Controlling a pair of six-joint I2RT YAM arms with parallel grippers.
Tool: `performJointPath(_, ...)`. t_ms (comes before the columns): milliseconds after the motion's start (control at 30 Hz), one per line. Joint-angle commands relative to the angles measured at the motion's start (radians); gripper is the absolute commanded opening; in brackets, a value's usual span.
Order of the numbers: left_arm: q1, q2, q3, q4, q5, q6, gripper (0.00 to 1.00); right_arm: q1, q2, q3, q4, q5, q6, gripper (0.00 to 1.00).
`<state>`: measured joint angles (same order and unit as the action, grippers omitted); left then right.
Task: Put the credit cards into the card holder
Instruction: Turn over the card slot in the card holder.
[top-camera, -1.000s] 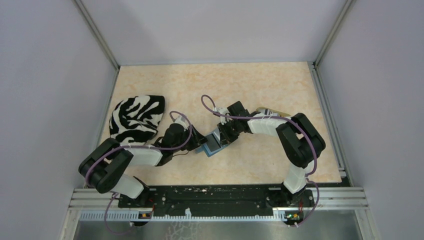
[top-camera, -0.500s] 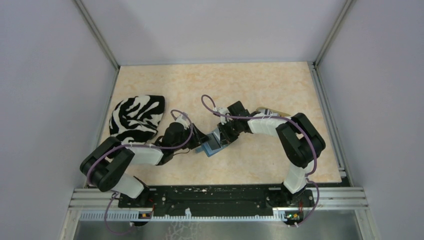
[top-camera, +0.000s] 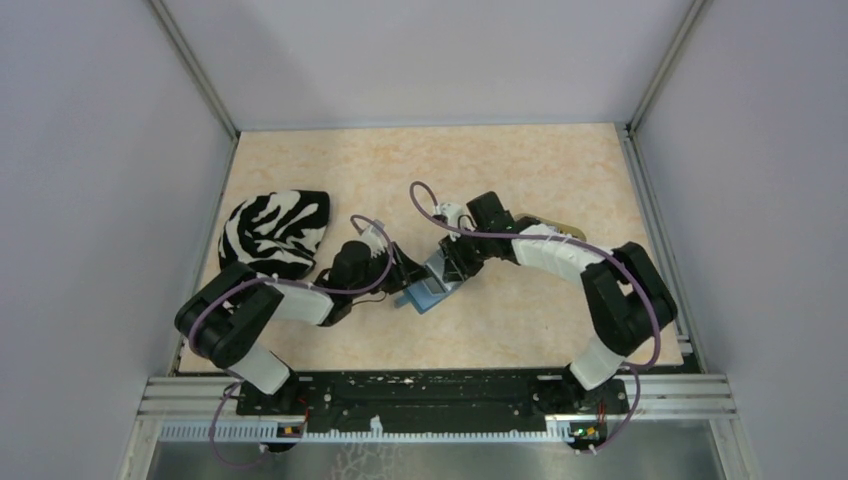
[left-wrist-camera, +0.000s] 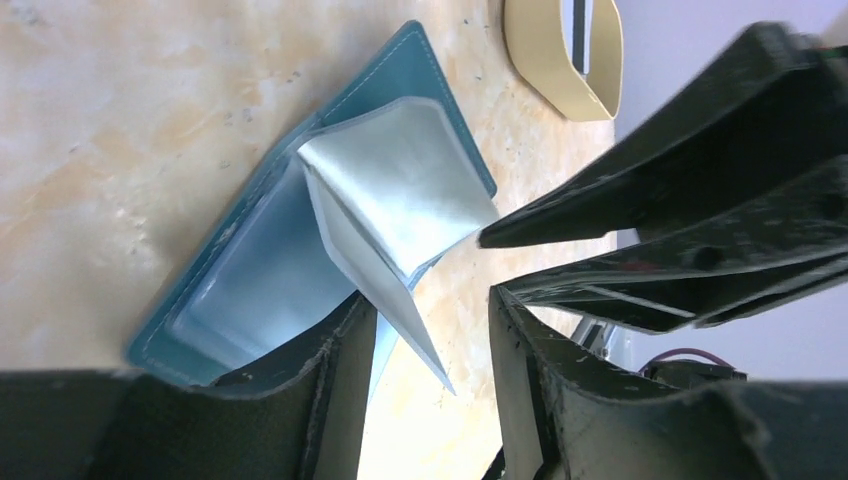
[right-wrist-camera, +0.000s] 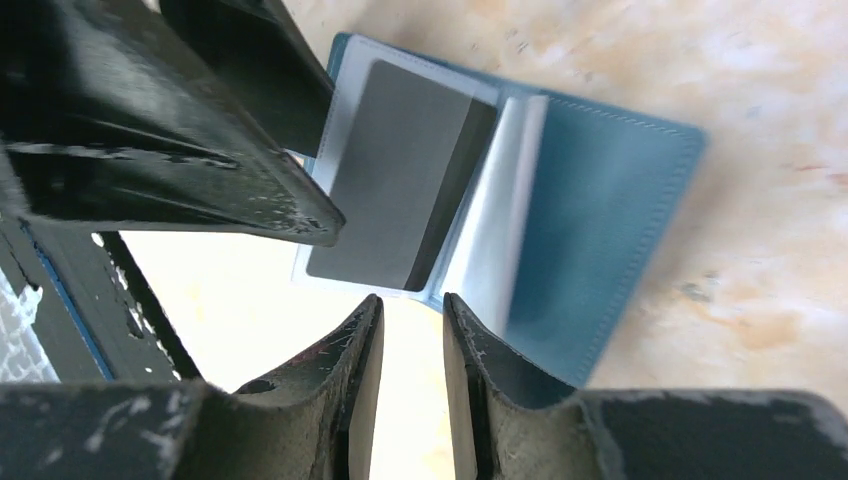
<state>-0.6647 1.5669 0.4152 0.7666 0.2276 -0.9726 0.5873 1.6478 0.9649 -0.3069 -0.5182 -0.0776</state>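
Observation:
The teal card holder (top-camera: 425, 292) lies open on the table between both grippers. In the right wrist view a grey credit card (right-wrist-camera: 395, 190) with a dark stripe sits inside a clear sleeve of the card holder (right-wrist-camera: 600, 230). My right gripper (right-wrist-camera: 412, 310) hovers at the sleeve's near edge, slightly open, nothing between its fingers. In the left wrist view the card holder (left-wrist-camera: 260, 290) shows its light blue inside, and a silvery sleeve leaf (left-wrist-camera: 400, 190) stands tilted up. That leaf's corner pokes between the fingers of my open left gripper (left-wrist-camera: 425, 330), unclamped.
A beige oval tray (left-wrist-camera: 560, 60) lies beyond the card holder, mostly hidden under the right arm in the top view. A black-and-white zebra-striped cloth item (top-camera: 272, 235) lies at the left. Grey walls enclose the table on three sides.
The right gripper has opened and let go at the sleeve's edge, and its arm has risen a little. The left arm has edged forward toward the card holder.

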Motion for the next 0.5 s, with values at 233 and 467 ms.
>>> performJointPath(233, 0.006, 0.219, 0.17, 0.219, 0.179, -0.02, 0.63, -0.223, -0.284, 0.036, -0.07, -0.156, -0.158, 0.33)
performJointPath(467, -0.004, 0.37, 0.303, 0.218, 0.213, -0.006, 0.64, -0.416, -0.447, 0.013, -0.05, -0.278, -0.18, 0.37)
